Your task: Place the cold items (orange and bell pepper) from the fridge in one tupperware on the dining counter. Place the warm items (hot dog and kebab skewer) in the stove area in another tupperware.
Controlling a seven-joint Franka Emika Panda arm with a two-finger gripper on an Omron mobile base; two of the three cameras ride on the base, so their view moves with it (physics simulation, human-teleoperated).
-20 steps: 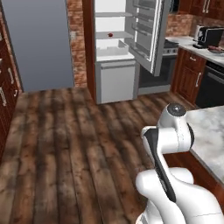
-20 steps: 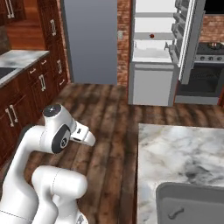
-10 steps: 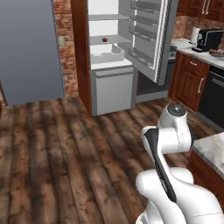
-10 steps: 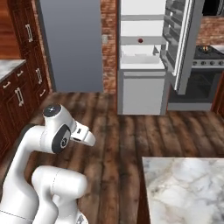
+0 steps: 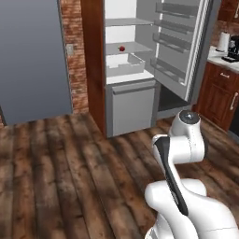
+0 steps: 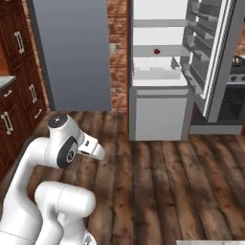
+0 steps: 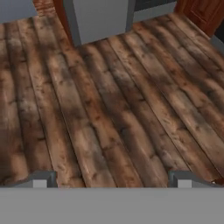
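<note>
Approach step toward the open white fridge, end effector fingers apart and empty over wood floor; next, reach small red item on back shelf.

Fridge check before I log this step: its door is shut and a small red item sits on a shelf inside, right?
Not quite. The fridge door stands open, as the left base view shows. A small red item does sit on a shelf inside.

A small red item on a fridge shelf was too small to identify. The open fridge door was cut off by the top edge, and the coffee machine on the counter by the right edge.
</note>
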